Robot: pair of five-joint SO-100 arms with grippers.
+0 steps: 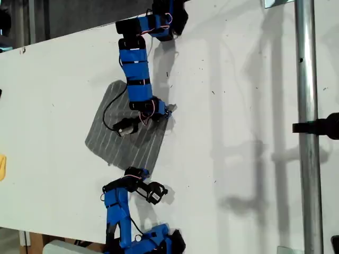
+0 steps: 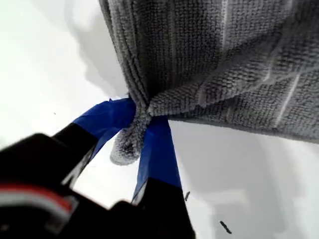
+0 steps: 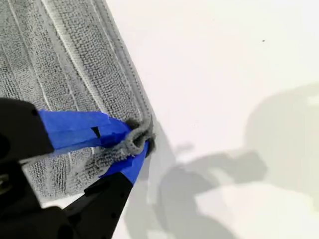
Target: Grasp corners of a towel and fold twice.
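Clamped down, my first pincer (image 2: 139,117) has a corner (image 2: 127,147) of the towel (image 2: 224,64) bunched between its blue jaws, and the grey cloth spreads away from the pinch in creases. My second pincer (image 3: 134,142) is likewise closed on another corner (image 3: 135,139), where the hem curls into a small loop between the jaw tips; beside it the cloth lies flat.

The table (image 1: 238,132) is a plain white board with a few dark specks, carrying soft shadows of the arms. In the exterior view a metal pole (image 1: 306,132) stands upright at the right, with a black clamp on it, and a small yellow object (image 1: 2,166) shows at the left edge.

In that view the towel lies spread on the table left of centre, its white stripes running along it. One blue arm reaches in from the top and crosses the cloth to its right edge; another comes up from the bottom, its head just beyond the towel's lower tip. I cannot tell from the wrist views which arm is which.
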